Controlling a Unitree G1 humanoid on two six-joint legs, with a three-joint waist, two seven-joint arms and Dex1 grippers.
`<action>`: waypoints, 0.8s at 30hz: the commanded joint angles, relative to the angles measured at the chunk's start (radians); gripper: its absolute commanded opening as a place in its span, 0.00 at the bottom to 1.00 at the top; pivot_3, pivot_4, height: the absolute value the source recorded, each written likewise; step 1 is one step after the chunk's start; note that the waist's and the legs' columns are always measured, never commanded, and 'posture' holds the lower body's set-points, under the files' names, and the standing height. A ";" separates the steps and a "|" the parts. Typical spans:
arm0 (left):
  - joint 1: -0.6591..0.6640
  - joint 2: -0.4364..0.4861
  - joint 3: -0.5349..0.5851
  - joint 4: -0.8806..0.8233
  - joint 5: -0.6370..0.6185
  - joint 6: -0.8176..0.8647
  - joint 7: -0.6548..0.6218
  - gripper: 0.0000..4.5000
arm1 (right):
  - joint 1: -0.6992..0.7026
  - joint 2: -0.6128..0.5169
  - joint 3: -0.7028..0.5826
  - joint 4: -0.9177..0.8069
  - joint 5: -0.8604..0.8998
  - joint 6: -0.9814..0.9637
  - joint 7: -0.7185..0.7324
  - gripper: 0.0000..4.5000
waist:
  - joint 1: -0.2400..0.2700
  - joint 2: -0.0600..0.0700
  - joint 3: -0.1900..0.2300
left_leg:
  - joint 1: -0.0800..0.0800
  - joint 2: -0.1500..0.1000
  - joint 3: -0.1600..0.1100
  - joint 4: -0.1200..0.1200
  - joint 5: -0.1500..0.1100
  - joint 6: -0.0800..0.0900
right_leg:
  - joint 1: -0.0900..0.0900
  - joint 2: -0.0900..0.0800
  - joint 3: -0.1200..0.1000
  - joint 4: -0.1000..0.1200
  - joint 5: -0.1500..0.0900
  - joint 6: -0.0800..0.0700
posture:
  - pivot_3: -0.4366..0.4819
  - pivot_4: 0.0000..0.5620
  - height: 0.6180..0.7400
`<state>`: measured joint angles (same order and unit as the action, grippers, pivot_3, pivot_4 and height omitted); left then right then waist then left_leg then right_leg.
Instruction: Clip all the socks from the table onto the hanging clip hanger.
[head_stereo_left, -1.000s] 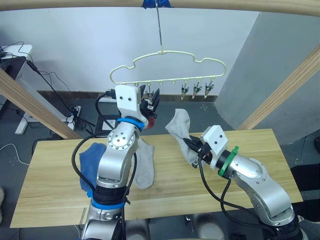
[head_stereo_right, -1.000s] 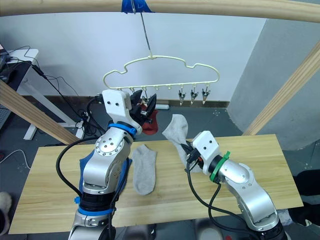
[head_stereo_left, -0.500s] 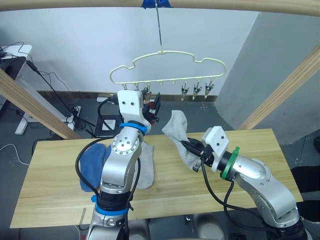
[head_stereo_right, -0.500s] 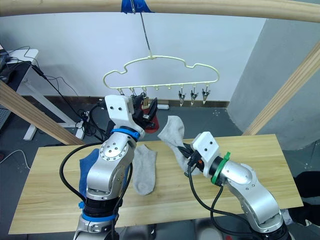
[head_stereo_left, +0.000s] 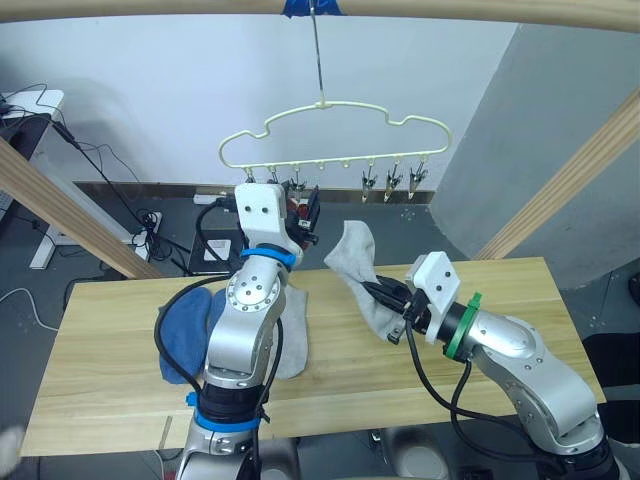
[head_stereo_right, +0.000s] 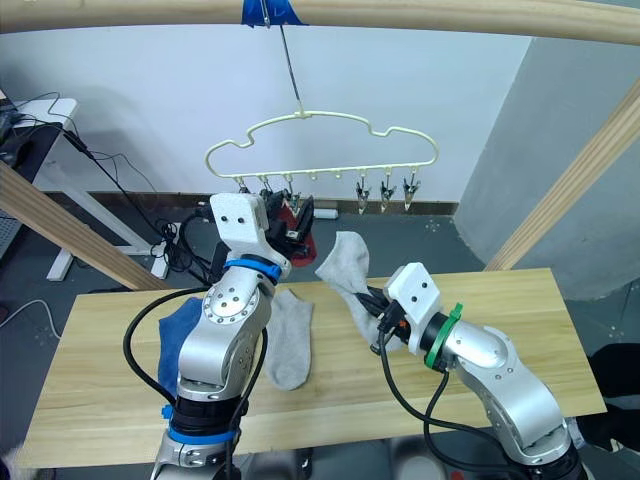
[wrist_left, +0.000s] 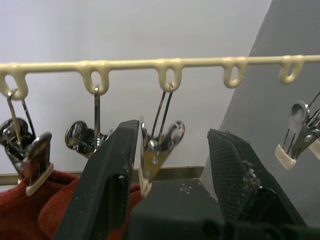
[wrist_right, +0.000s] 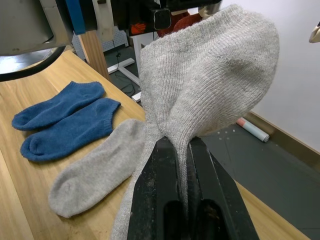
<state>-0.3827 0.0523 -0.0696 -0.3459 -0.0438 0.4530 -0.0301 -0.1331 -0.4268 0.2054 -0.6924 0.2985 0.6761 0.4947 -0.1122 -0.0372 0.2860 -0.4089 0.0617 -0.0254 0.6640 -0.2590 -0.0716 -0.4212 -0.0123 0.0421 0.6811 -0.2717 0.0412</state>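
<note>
Socks lie and hang around the clip hanger (head_stereo_left: 335, 135), a cream-yellow wire frame with a wavy top that dangles by its long hook from the wooden pole (head_stereo_left: 320, 8) overhead. Its lower bar carries a row of small metal clips — three free ones (head_stereo_left: 394, 180) hang toward the hanger's right end.

The left gripper (wrist_left: 172, 165) is raised right up under the hanger's left part, fingers spread apart and gripping nothing. In the left wrist view one metal clip (wrist_left: 156, 150) hangs between the two black fingers (wrist_left: 107, 185), just beside the nearer one; whether it touches is hard to tell. Next to that clip, further toward the hanger's left end, a rust red sock (wrist_left: 27, 207) is pinched in another clip (wrist_left: 36, 162).

The right gripper (wrist_right: 179, 165) sits below and to the right of the hanger, over the counter (head_stereo_left: 520, 290), its fingers closed on a light grey sock (wrist_right: 210, 80). The sock's upper part stands up above the fingers and its tail droops toward the wood.

On the counter below the hanger, a second light grey sock (wrist_right: 95, 170) lies flat, partly behind the left arm in the head views. Beside it, further from the right gripper, two blue socks (wrist_right: 67, 117) lie side by side, touching along their length — near the counter's left part.
</note>
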 joint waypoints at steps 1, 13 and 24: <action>-0.023 -0.004 0.006 -0.005 0.007 -0.024 0.001 0.54 | -0.003 -0.004 -0.022 -0.051 0.020 -0.008 0.001 0.00 | 0.000 0.000 0.000 | 0.000 0.000 0.000 0.000 0.000 0.000 | 0.000 0.000 0.000 0.000 0.000 0.000 | 0.19 0.50 1.00; -0.047 -0.010 0.015 0.027 0.005 -0.029 0.001 0.54 | -0.001 -0.005 -0.025 -0.051 0.022 -0.009 0.001 0.00 | -0.001 0.000 0.000 | 0.000 0.000 0.000 0.000 0.000 0.000 | 0.000 0.000 0.000 0.000 0.000 0.000 | 0.19 0.49 1.00; -0.063 -0.009 0.014 0.042 0.016 -0.042 0.005 0.54 | 0.006 -0.008 -0.031 -0.053 0.024 -0.006 0.002 0.00 | -0.001 0.000 0.000 | 0.000 0.000 0.000 0.000 0.000 0.000 | 0.000 0.000 0.000 0.000 0.000 0.000 | 0.19 0.50 1.00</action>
<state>-0.4320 0.0451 -0.0534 -0.2743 -0.0412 0.4319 -0.0311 -0.1318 -0.4286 0.1964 -0.6958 0.3010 0.6760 0.4945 -0.1137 -0.0372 0.2860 -0.4090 0.0616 -0.0252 0.6637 -0.2590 -0.0716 -0.4212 -0.0121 0.0423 0.6808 -0.2717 0.0413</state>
